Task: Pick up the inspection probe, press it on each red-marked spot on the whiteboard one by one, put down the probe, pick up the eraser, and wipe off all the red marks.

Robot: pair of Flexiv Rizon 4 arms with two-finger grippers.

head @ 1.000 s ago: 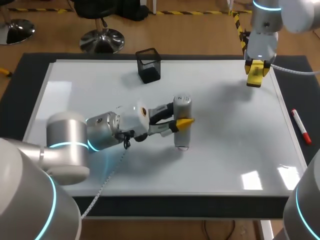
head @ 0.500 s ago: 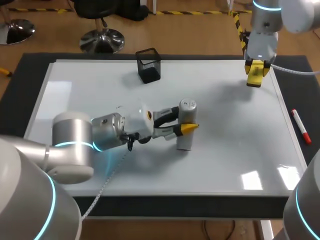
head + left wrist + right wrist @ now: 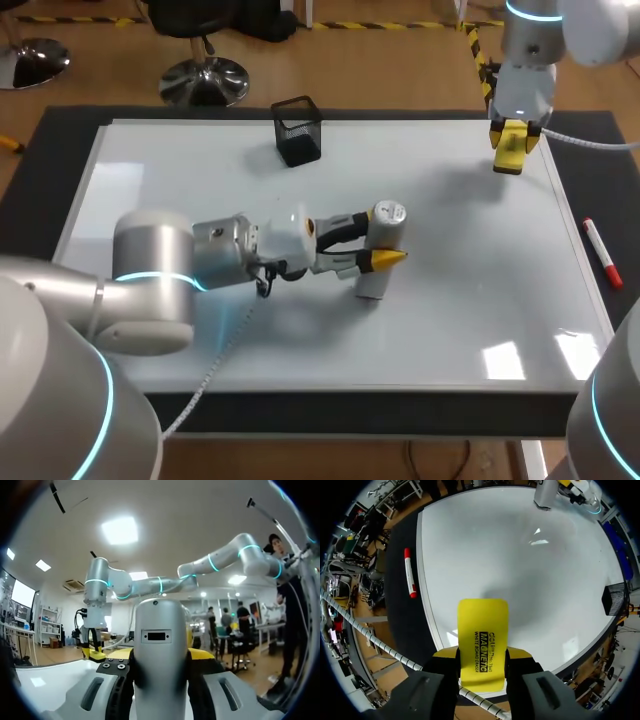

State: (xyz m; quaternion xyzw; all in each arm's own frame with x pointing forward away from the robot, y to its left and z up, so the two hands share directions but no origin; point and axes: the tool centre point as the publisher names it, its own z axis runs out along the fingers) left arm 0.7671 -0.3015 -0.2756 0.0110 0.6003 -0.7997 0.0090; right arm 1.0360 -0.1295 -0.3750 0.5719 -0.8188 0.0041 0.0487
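Presently the left gripper (image 3: 380, 240) is clamped on the inspection probe (image 3: 372, 279), one finger on each side of the grey cylinder. The probe stands upright near the middle of the whiteboard (image 3: 470, 260), with its lower end down at the surface. It is well apart from every board edge, with bare white surface open on all sides. The right gripper (image 3: 509, 150) grips the yellow eraser (image 3: 510, 140) and hangs over the far right corner of the board, near its right edge.

Other items: a black mesh cup (image 3: 297, 130) stands on the board near the far edge, well apart from the probe. A red marker (image 3: 601, 252) lies off the board on the dark mat (image 3: 50, 160), just beside the right edge. Neither sits between the two grippers.

Only the right wrist view shows the eraser's flat printed face, which juts ahead of the fingers above the board's edge. Only the left wrist view shows a small rectangular slot in the probe's side. It also shows the right arm far ahead, beyond the probe.
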